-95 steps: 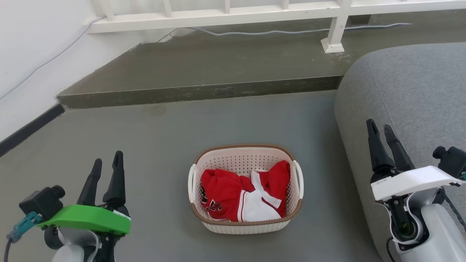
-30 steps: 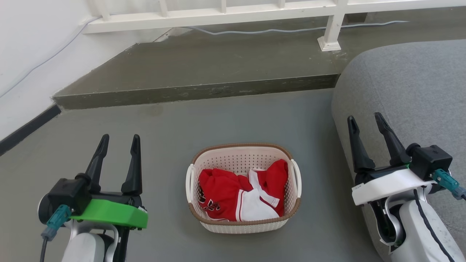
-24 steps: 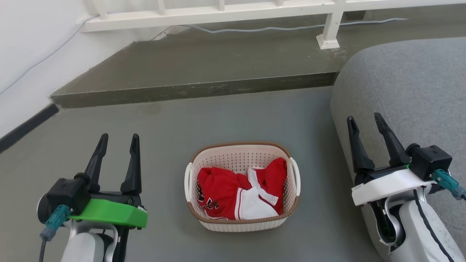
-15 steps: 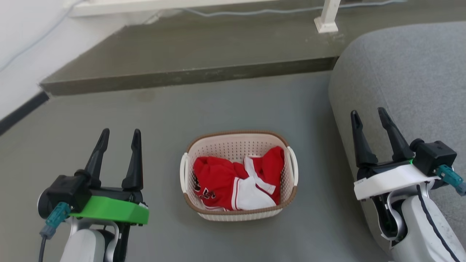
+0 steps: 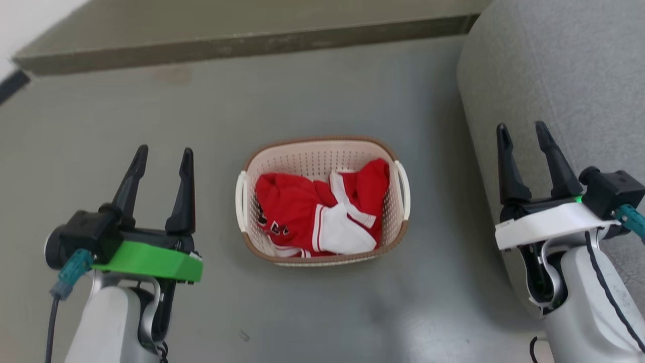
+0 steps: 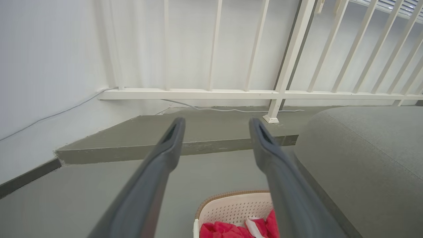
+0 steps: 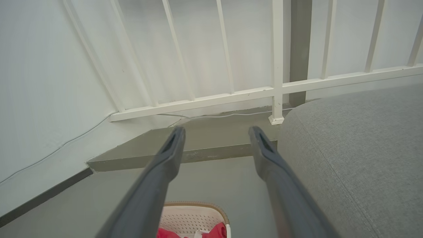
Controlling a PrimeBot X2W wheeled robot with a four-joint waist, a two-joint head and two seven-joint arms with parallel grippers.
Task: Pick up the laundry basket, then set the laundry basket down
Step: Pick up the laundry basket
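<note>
Left gripper (image 5: 165, 150), right gripper (image 5: 520, 126): fingers parted, empty, as wide as seconds ago. Laundry basket (image 5: 312, 159) on floor (image 5: 302, 91) between them, touching neither. Head view has tipped down: camera shift, basket unmoved. Pick-up not yet begun.

Soft, even daylight fills every view. A pale sheen lies on the floor (image 5: 403, 322) at the head view's bottom centre. In the wrist views the near fingers (image 6: 142, 198) blur and the railing (image 6: 198, 94) bars splay outward.
</note>
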